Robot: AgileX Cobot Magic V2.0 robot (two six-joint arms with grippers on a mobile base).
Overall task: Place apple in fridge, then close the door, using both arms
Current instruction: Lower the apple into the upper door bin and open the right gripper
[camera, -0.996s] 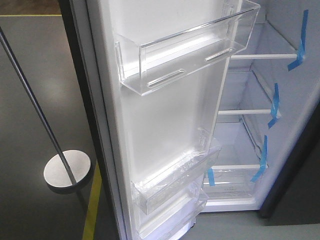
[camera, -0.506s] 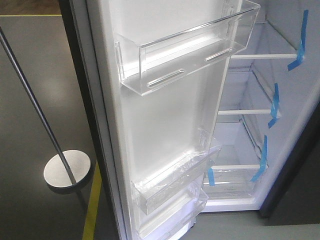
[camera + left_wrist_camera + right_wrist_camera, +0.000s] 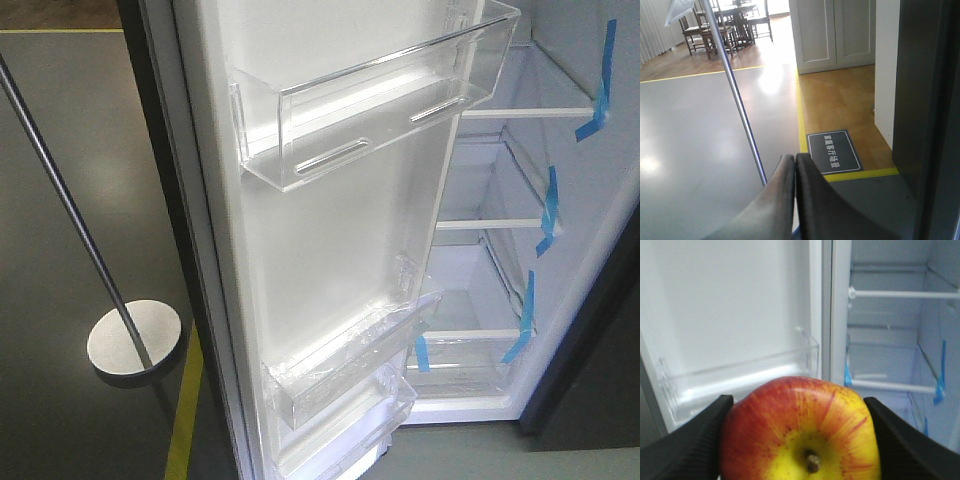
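Note:
The red and yellow apple fills the bottom of the right wrist view, stem toward the camera, with my right gripper shut on it, one black finger on each side. Ahead stands the fridge with white interior, glass shelves and blue tape. Its door is swung wide open, white inside with clear plastic bins. My left gripper is shut with nothing in it, out over the grey floor beside the door's dark outer edge. Neither arm shows in the front view.
A metal stand pole on a round base stands left of the door. Yellow floor tape runs by the door's foot. A dark floor sign, white cabinets and chairs lie beyond.

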